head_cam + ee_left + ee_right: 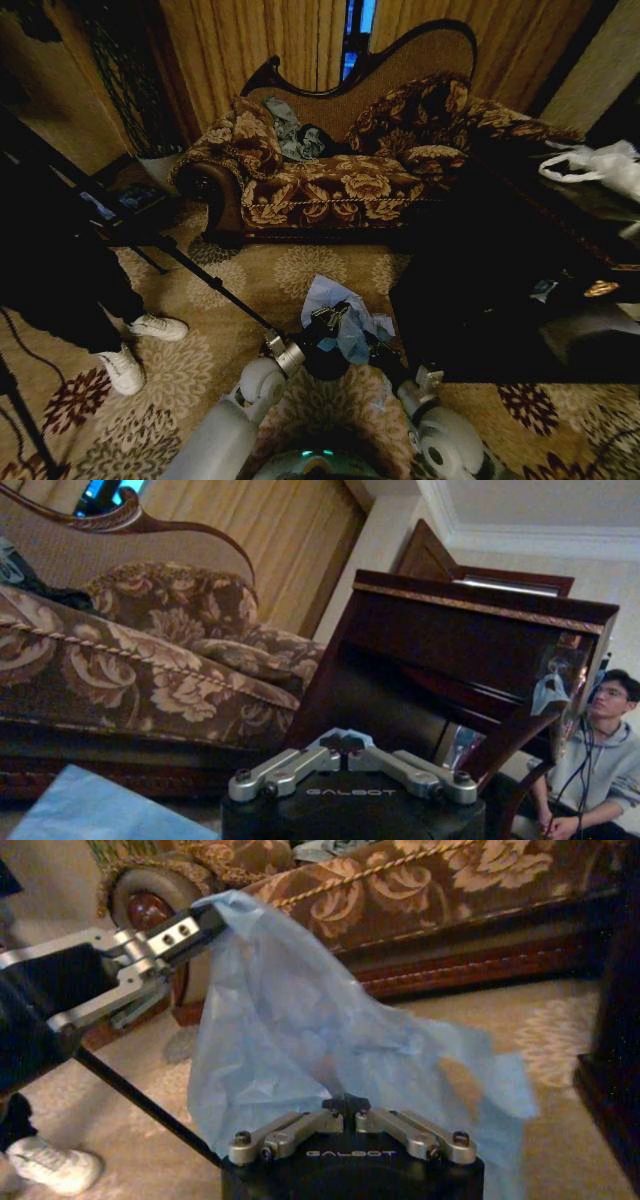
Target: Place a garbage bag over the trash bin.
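- I have the bag (345,318) up off the carpet (290,270), held low in front of the sofa (330,170), between my two arms and just left of the dark table (500,290).
- The bin (326,358) seems to be the dark round shape right under the bag in the head view. It is too dark there for me to be sure, and I cannot tell whether any film is over its rim.
- My judgement: the bag is picked up and partly spread, but it is bunched and wrinkled, not opened into a mouth. Opening it, lowering it over the bin and folding the edge round the rim are all left to do.
- Left gripper (205,919): seen from the right wrist, its jaws are closed on an upper corner of the bag, pinching the film so the sheet hangs down from it. From its own wrist camera a pale blue edge of bag (90,810) sits at the frame corner, sofa side.
- Right gripper (345,1104): its jaws are drawn together at the tips, and the bag drapes down right at them. They appear to grip the lower film, though the contact itself is hidden, so I take that as likely rather than certain.
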Controlling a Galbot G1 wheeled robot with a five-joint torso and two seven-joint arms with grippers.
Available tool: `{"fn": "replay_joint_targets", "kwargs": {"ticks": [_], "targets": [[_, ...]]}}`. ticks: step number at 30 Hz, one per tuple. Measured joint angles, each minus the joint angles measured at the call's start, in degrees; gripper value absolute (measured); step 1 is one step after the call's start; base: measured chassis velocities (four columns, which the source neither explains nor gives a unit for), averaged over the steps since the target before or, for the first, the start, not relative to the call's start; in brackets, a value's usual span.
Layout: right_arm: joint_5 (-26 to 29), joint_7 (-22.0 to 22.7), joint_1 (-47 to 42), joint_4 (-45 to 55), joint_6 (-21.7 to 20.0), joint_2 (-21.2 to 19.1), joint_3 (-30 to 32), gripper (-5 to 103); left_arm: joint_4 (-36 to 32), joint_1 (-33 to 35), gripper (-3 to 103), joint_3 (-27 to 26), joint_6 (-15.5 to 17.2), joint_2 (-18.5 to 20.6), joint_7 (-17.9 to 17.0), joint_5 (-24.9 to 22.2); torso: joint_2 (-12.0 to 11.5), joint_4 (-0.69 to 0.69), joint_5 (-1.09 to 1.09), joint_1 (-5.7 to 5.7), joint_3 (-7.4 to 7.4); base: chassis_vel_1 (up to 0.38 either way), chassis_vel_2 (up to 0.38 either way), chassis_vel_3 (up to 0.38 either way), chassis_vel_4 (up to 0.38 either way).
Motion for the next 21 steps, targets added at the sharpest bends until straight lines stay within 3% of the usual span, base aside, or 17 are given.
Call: {"fn": "replay_joint_targets", "kwargs": {"ticks": [13,21], "targets": [[0.0,-4.4,11.6,-6.6,2.0,2.3,-5.2,0,-0.2,0.8,0,0.5,0.6,0.1,-0.1,0.1,0.0,0.01,0.00,0.00,0.00,0.000,0.000,0.000,0.000],[-5.9,-8.6,14.5,-12.2,4.8,5.5,-5.3,0,0.0,1.0,0,0.8,0.6,-0.1,-0.1,0.5,0.0,0.01,0.00,0.00,0.00,0.000,0.000,0.000,0.000]]}}
